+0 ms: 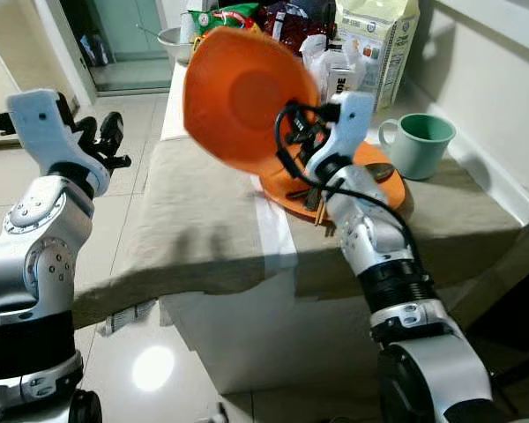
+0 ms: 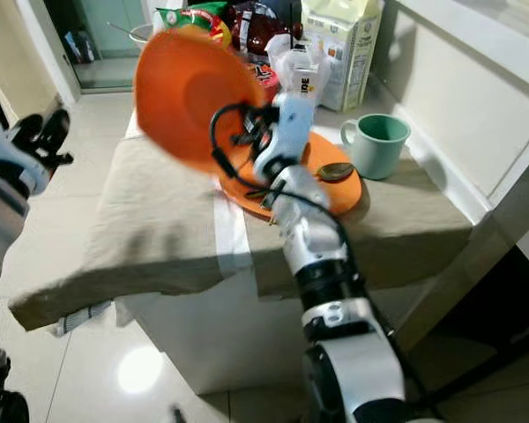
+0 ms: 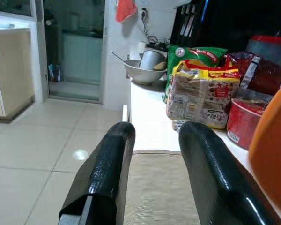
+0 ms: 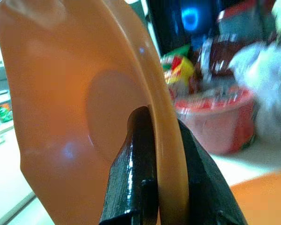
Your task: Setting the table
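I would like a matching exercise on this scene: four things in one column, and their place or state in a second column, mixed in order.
Things:
1. orange bowl
2. orange plate
3. green mug
4. left gripper

Places or states:
A. standing on the cloth near the wall
B. lifted and tilted, rim clamped by the right gripper
C. open, beside the table over the floor
D. lying flat on the table

Pairs: 1-B, 2-D, 3-A, 4-C
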Motion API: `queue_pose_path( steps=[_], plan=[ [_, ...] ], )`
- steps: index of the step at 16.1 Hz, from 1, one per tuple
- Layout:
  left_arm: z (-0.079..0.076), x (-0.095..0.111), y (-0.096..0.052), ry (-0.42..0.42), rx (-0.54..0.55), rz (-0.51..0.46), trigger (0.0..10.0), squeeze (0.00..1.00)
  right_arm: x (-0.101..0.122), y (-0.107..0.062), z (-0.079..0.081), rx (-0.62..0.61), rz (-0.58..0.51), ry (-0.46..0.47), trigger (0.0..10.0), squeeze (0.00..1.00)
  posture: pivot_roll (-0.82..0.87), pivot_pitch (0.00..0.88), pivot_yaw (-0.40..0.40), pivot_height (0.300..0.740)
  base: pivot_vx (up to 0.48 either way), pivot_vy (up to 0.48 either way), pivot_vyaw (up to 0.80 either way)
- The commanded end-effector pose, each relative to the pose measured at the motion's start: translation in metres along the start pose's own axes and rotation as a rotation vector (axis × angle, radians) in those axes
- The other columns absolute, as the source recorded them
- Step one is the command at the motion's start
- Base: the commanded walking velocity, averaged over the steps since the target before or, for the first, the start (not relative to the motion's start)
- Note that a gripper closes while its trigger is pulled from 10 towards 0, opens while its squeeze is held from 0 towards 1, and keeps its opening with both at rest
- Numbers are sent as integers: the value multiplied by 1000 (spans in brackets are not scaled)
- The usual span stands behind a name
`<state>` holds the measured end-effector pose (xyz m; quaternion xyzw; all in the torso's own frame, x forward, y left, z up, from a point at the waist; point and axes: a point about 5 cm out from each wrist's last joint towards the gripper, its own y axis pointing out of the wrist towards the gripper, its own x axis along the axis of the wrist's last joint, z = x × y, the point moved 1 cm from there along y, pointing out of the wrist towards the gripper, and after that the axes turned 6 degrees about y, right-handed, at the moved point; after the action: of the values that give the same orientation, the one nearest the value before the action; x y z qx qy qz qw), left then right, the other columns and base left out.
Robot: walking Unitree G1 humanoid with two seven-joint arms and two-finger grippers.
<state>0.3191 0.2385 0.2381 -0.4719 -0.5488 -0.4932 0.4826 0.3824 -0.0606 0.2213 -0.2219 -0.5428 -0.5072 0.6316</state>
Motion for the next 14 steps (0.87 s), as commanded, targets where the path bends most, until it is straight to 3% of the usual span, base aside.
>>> queue_pose_path(
  steps=[1, 5, 14],
  plan=[
    [6, 0, -1, 14, 13, -6, 10000, 0, 22, 6, 9, 41, -89, -33, 0, 0, -80, 0, 40, 740, 0, 0, 0],
    [35, -1, -6, 66, 73, -3, 10000, 0, 36, 8, 2, 41, -126, -92, 0, 0, -76, 0, 36, 740, 0, 0, 0],
    [34, -8, -14, 23, 61, -11, 10000, 0, 42, -7, -28, -47, -133, -161, 0, 0, -77, 0, 36, 740, 0, 0, 0]
  ],
)
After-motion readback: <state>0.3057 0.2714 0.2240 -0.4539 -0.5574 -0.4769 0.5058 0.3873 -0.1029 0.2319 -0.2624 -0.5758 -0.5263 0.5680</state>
